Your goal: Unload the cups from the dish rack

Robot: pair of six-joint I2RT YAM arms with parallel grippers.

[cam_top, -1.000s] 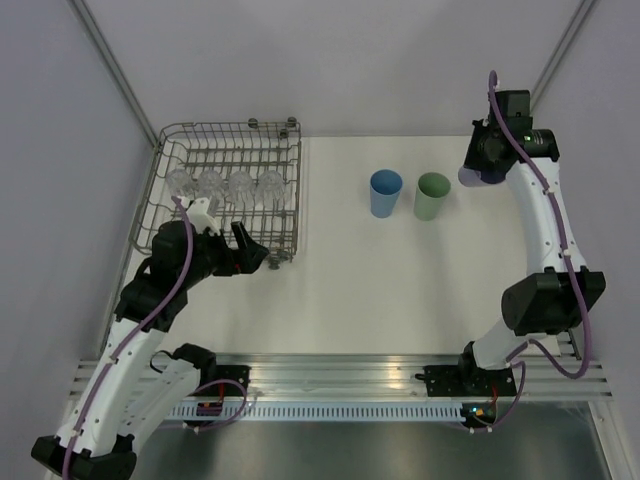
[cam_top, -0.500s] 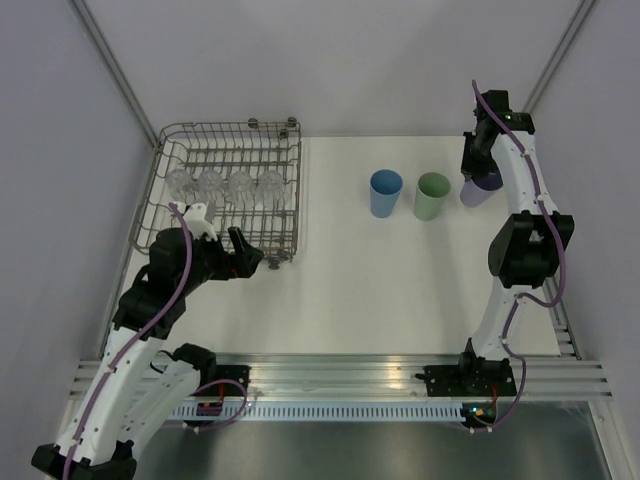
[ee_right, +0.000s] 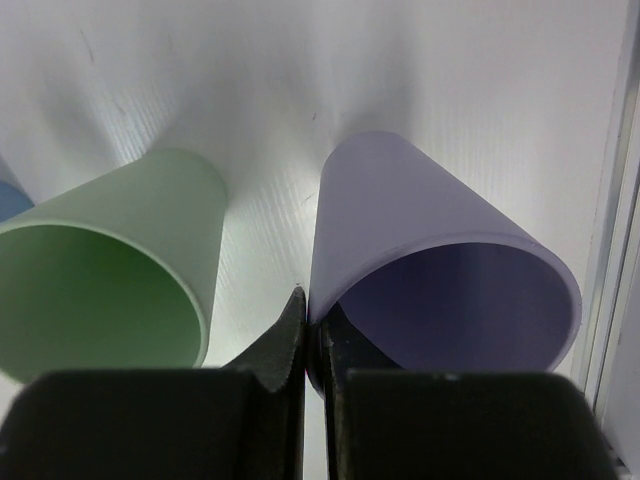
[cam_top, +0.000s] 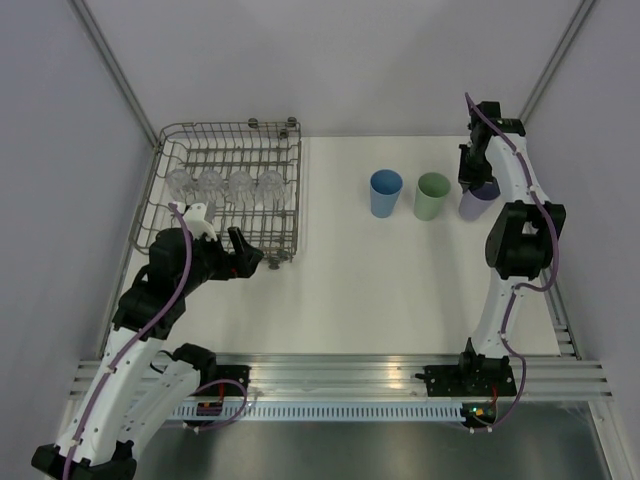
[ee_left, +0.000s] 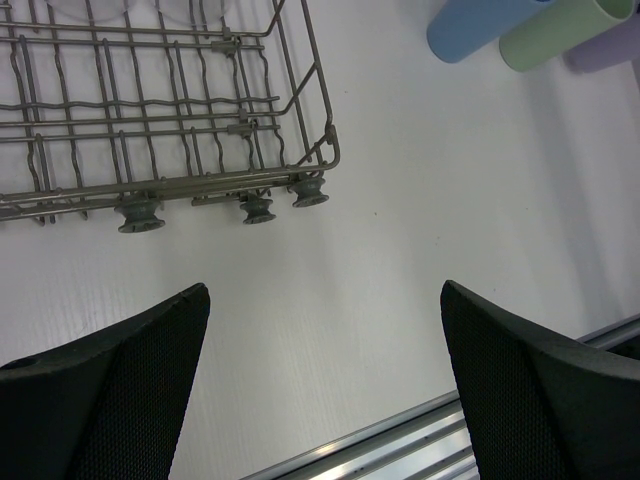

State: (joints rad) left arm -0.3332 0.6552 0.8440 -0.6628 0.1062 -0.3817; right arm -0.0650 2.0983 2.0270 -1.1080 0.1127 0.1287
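The grey wire dish rack stands at the back left and holds a row of several clear cups. A blue cup and a green cup stand upright on the table at the back right. Just right of the green one is the lilac cup, upright, with my right gripper shut on its near rim. In the right wrist view the fingers pinch the lilac cup's wall beside the green cup. My left gripper hangs open and empty by the rack's front right corner.
White table with walls on three sides. A metal rail runs along the near edge, holding both arm bases. The rack's small dark feet rest on the table in front of my left gripper.
The right arm has folded back and brought the lilac cup lower, close beside the green cup. The left arm has shifted only slightly.
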